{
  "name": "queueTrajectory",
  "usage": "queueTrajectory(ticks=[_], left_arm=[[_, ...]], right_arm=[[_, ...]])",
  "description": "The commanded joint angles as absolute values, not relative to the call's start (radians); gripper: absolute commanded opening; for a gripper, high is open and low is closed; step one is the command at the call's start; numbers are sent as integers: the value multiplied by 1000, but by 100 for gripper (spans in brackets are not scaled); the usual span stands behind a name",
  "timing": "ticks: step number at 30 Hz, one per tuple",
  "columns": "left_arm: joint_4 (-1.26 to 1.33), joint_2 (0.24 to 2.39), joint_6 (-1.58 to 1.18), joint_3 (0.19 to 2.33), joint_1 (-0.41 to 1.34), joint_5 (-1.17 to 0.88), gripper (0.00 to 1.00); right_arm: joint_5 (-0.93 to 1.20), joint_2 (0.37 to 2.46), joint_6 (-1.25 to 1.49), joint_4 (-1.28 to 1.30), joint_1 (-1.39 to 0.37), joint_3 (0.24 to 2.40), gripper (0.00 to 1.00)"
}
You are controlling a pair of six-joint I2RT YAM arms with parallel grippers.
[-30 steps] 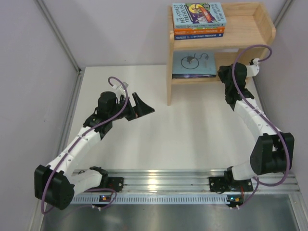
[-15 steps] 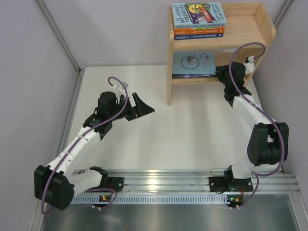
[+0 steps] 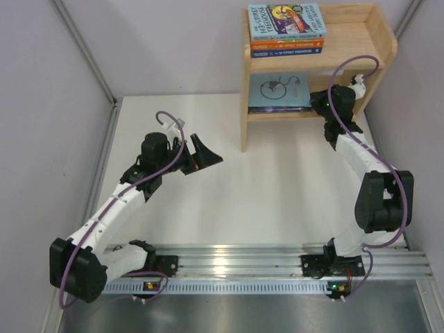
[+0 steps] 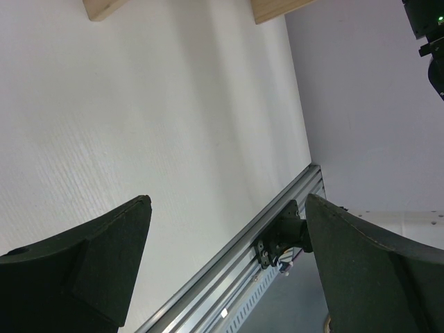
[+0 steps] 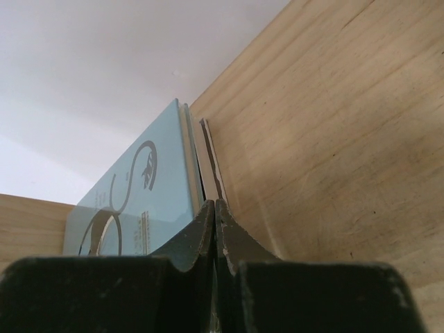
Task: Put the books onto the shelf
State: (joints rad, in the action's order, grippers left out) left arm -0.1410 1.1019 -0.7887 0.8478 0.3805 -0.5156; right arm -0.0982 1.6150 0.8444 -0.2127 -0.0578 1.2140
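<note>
Two arms rise from the rail at the near edge of the white table. The left one bends out over the table; its left gripper hangs above the surface with jaws spread wide and nothing between them; its wrist view shows only table and rail between the two dark fingers.

Farther back on the right, the other arm stretches to the shelf, which stands at the table's far right corner; the right gripper points sideways into the lower level, jaws pressed fully together and gripping nothing. From its wrist view the closed tips sit right at the edge of the pale blue book that faces them; whether they touch it I cannot tell. That book lies flat on a dark book, and the pair sits toward the left of the lower level.

On the upper level, three more lie stacked flat at the left: the purple-picture book on top; the orange book under it; the dark blue book lowest; all five are on the shelf.
</note>
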Motion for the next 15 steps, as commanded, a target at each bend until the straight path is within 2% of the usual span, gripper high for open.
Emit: queueTrajectory(ticks=[1, 6, 10, 15], left_arm=[[-94, 1095, -792, 856, 383, -523, 97], [-97, 1103, -790, 864, 382, -526, 97], [-104, 1108, -778, 877, 382, -517, 97], [-120, 1114, -770, 902, 383, -509, 97]], right_arm=[[-35, 1631, 804, -247, -48, 1270, 0], [-46, 1623, 778, -216, -48, 1285, 1], [-95, 1603, 773, -147, -38, 1308, 10], [-144, 1554, 759, -66, -34, 1312, 14]])
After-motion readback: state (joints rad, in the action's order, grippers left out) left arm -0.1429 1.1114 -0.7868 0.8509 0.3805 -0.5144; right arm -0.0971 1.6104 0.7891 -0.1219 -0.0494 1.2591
